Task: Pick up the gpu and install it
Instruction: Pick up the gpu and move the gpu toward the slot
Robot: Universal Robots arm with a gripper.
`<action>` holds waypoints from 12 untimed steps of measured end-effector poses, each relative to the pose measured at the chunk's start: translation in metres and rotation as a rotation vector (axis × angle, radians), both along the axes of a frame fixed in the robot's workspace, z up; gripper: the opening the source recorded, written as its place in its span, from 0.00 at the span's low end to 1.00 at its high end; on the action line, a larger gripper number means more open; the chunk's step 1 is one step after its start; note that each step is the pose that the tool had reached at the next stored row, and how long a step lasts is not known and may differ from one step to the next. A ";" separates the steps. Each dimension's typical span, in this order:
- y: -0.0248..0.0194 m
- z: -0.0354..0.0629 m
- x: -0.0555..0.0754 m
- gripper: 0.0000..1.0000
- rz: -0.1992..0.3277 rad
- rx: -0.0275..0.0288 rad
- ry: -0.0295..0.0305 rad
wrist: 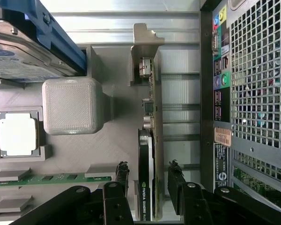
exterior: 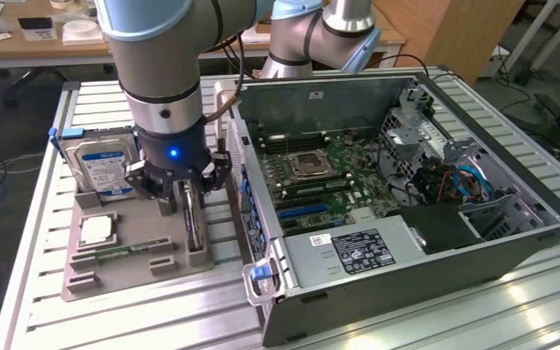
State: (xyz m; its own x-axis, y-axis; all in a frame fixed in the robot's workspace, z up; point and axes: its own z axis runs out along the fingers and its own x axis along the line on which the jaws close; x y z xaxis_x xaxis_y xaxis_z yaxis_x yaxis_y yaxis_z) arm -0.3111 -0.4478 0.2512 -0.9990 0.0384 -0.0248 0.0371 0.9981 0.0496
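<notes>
grey-and-blue robot arm [exterior: 168, 109] hangs over a flat grey plastic parts tray [exterior: 125, 275] at the exterior view's left, on the slatted aluminium table [exterior: 436, 321]. its black fingers [exterior: 167, 197] are spread wide & sit low on either side of the gpu [exterior: 195, 222], a thin green circuit card w/ dark heatsink block & long silver end bracket. the card stands on edge in a tray slot, along the tray edge nearest the case. wrist view: fingers [wrist: 122, 178] straddle the gpu [wrist: 146, 159], one per face, small gap each side, no squeeze visible. tray also holds a boxy silver hard drive w/ blue label [exterior: 105, 168], a square silver cpu chip [exterior: 97, 230] & a narrow green memory stick [exterior: 125, 251]. an open dark computer case [exterior: 407, 292], motherboard exposed, lies at the exterior view's right, just beside the tray.
</notes>
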 end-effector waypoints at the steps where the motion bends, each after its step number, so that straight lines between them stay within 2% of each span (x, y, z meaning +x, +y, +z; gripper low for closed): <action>1: 0.0000 -0.0012 0.000 0.47 0.000 0.0000 0.0000; 8: 0.0001 -0.0095 0.000 0.47 0.000 -0.0002 0.0003; 12: 0.0033 -0.0118 0.000 0.47 0.000 -0.0004 0.0004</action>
State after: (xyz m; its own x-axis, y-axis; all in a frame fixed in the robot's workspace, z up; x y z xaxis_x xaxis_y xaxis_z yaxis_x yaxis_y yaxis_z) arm -0.3112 -0.4445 0.2394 -0.9990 0.0386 -0.0245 0.0374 0.9981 0.0492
